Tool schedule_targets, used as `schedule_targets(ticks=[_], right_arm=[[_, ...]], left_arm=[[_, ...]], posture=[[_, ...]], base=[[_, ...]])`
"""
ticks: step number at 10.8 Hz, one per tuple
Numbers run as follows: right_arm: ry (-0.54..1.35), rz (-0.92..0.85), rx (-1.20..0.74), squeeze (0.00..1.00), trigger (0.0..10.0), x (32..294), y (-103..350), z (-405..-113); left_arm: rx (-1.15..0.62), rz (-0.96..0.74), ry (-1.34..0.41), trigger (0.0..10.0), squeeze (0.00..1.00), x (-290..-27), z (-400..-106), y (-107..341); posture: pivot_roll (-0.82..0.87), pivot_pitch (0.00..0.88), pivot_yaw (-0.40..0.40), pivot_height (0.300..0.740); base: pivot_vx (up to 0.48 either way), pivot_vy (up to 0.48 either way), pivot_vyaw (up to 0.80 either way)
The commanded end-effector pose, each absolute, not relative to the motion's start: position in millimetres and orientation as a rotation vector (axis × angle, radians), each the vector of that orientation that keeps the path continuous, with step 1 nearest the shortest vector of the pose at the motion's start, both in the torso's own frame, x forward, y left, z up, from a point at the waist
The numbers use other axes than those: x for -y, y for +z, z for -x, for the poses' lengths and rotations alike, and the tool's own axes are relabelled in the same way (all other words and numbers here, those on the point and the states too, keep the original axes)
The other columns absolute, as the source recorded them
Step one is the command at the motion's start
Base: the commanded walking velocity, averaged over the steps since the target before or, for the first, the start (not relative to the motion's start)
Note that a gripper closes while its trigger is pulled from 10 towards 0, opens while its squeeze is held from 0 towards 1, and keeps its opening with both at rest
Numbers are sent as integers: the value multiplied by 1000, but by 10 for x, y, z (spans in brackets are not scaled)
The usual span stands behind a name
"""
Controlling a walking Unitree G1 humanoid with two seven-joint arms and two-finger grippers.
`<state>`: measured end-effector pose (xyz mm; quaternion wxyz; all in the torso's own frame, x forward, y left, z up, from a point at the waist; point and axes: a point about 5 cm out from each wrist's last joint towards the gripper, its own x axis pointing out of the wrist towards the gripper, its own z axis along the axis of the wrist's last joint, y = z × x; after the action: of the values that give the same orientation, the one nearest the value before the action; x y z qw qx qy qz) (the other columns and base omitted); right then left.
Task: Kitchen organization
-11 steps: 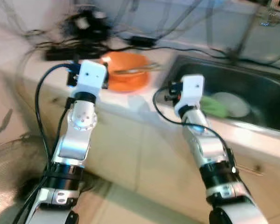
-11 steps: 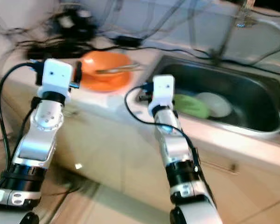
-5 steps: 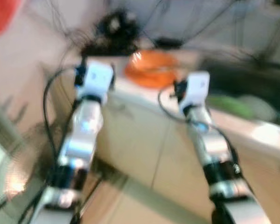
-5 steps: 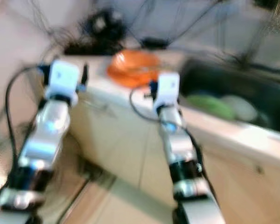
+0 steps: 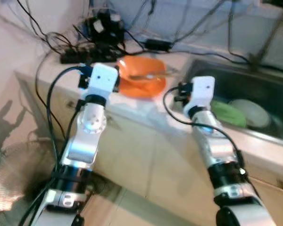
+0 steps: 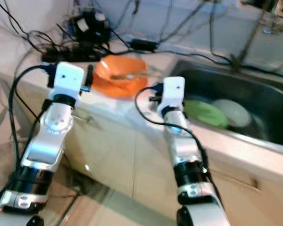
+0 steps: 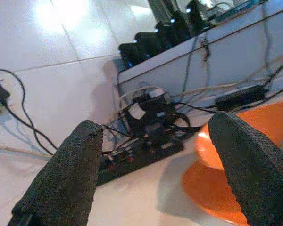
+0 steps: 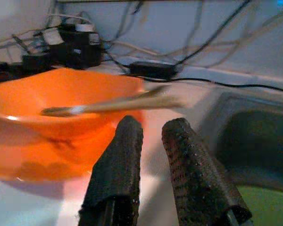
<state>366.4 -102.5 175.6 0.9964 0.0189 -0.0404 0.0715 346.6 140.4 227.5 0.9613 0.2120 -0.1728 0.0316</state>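
Orange plastic is catching the eye first: an orange bowl (image 5: pixel 141 82) is sitting on the pale counter (image 6: pixel 108 106), with a long utensil (image 8: pixel 108 104) lying across its rim. The left gripper (image 7: pixel 155 155) is hovering just short of the bowl, its two black fingers (image 7: pixel 66 174) standing wide apart with nothing between them; the bowl is lying just beyond and to one side of those fingers. Past them a black power strip (image 7: pixel 141 153) and a tangle of cables (image 5: pixel 101 28) are resting against the tiled wall. The right gripper (image 8: pixel 151 132) is pointing at the same bowl from the sink side, its fingers (image 8: pixel 118 160) drawn nearly together, only a slim gap showing, gripping nothing. Just beyond its tips the bowl is sitting, near but not touching. Off to the right gripper's far side the steel sink (image 6: pixel 254 94) is holding a green plate (image 6: pixel 205 113) and a white plate (image 6: pixel 233 110), overlapping in the basin.
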Motion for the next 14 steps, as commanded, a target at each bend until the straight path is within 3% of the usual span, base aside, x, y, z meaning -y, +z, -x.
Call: schedule_targets(ticks=[1, 5, 11, 14], right_arm=[[157, -34, 106, 0, 10000, 1009, 1826, -3673], [154, -38, 96, 0, 10000, 999, 1818, -3679], [145, -36, 100, 0, 10000, 998, 1812, -3679], [138, -38, 97, 0, 10000, 1007, 1808, -3682]], left_arm=[[358, -427, 64, 10000, 0, -1403, -3467, 2310], [364, -428, 19, 10000, 0, -1347, -3461, 2304], [394, -423, -49, 10000, 0, -1265, -3429, 2309], [393, -548, -366, 10000, 0, -1018, -3336, 2198]], posture=[[187, 27, -5, 740], [190, 25, -6, 740], [194, 21, -8, 740], [195, 22, -7, 740]], base=[[368, 0, 0], [354, 0, 0], [0, 0, -121], [0, 0, 0]])
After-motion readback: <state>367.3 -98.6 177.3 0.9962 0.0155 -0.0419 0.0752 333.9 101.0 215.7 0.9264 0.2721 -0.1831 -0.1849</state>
